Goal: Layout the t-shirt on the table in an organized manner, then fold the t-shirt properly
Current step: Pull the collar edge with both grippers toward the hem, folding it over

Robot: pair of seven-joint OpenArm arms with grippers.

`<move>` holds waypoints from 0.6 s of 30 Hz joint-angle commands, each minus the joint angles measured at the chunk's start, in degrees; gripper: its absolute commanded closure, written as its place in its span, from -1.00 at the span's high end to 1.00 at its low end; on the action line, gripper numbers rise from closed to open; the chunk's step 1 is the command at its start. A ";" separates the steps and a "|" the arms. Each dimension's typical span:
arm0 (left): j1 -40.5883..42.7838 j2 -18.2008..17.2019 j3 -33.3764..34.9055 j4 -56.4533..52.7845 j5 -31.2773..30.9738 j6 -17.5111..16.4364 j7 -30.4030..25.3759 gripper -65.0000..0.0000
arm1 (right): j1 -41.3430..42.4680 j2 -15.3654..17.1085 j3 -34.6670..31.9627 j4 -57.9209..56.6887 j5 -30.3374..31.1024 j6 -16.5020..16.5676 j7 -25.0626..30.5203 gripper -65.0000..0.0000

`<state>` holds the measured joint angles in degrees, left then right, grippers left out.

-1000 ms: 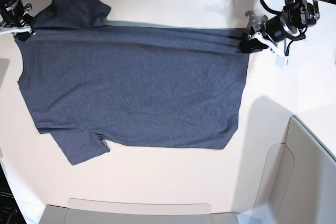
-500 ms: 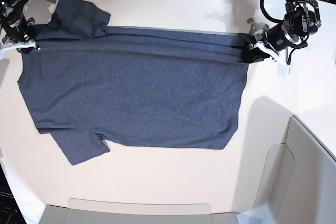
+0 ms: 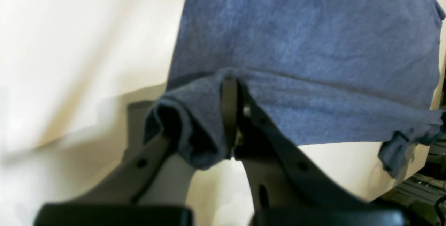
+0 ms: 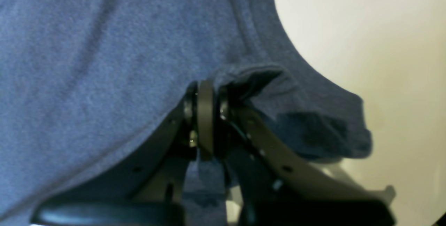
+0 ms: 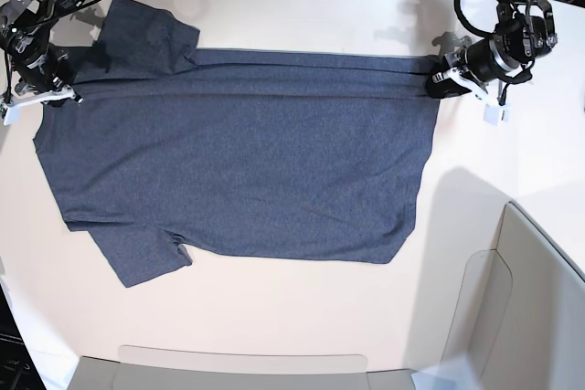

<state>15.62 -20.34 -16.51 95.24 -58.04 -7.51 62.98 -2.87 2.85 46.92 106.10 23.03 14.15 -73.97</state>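
A: Where was the t-shirt at that pt?

B: Spread on the table, dark heathered blue, lying sideways in the base view: neck end toward that view's left, hem toward its right. Most of the body lay flat. One sleeve stuck out at lower left, the other at upper left near the far edge of the table.

A: And the far long edge?

B: Pulled into a taut band w/ a few straight creases running across betw. the two grippers. Rest of the cloth below it looked smooth.

A: Left gripper?

B: On the base view's right, at the hem corner. Jaws were clamped tight on the fabric. Wrist cam showed the hem bunched and rolled over one finger, cloth pinched betw. the two, w/ the shirt body stretching away beyond. A loose bit of hem hung down at the left of that view.

A: Right gripper?

B: Base view's left, at the shoulder/neck end. Jaws also closed hard on the shirt. Its wrist cam showed the fingers nipped together w/ a fold of blue cloth caught there, and the curved collar edge running past just to the right, bare table beyond it.

A: Was the held cloth off the table?

B: Couldn't tell for sure from these views.

A: Anything else on the table?

B: A small white tag-like piece hung just below the left gripper. At the lower right, a grey-beige bin wall stood beside the table edge, well apart from the shirt.
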 commanded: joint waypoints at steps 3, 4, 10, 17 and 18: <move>-0.63 -0.89 -0.32 0.80 -0.38 -0.10 -1.22 -1.00 | 0.72 1.50 -2.21 0.84 -0.21 0.31 0.61 -1.00; -0.63 -0.89 -0.32 0.80 -0.38 -0.10 -1.22 -1.00 | 0.63 1.59 -2.83 0.84 -0.21 0.31 0.61 -1.00; -0.63 -0.89 -0.59 2.12 -0.55 -0.10 -0.87 -1.00 | 0.90 1.59 -3.09 1.10 -0.21 0.31 0.61 -1.00; -3.35 -0.89 -0.32 2.12 -0.46 -0.18 -0.87 -1.00 | 0.98 1.85 -3.09 1.02 -0.21 0.22 3.86 -1.00; -3.62 -0.89 -0.32 2.12 -0.46 -0.18 -0.87 -1.00 | 0.98 1.85 -3.09 1.02 -0.65 0.22 4.13 -1.00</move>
<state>12.29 -20.36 -16.51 96.47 -57.84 -7.51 62.92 -2.66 3.64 43.57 106.06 22.59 14.17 -71.09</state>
